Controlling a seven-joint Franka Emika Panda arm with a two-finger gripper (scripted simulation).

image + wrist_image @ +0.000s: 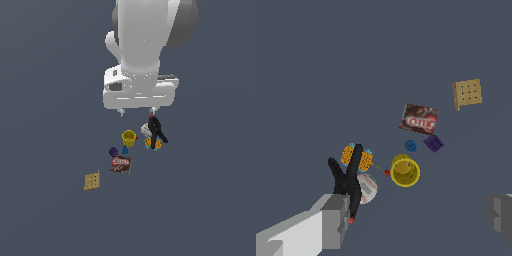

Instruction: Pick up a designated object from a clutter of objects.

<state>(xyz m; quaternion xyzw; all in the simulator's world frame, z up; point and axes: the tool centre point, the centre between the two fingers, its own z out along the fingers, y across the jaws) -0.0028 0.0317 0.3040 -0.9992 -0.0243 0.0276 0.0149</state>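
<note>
The arm hangs over the clutter with the gripper (415,220) spread wide, fingers well apart and nothing between them. The target, the orange wheeled block (356,157), sits right at the black clamp (347,181), whose arm lies across its studded top. That is awkward! The white ball (367,188) sits against the clamp too, and the yellow cup (405,170) stands near the clamp, on the side away from the gripper's grey finger (336,220). The brown packet (419,119), purple block (433,143) and tan cracker (467,93) lie farther from the clamp, beyond the yellow cup. The block looks light, rigid and low; the wheels may let it roll. Best bet, I'd judge, is pinching its flat sides between the wheels, clear of the clamp.
</note>
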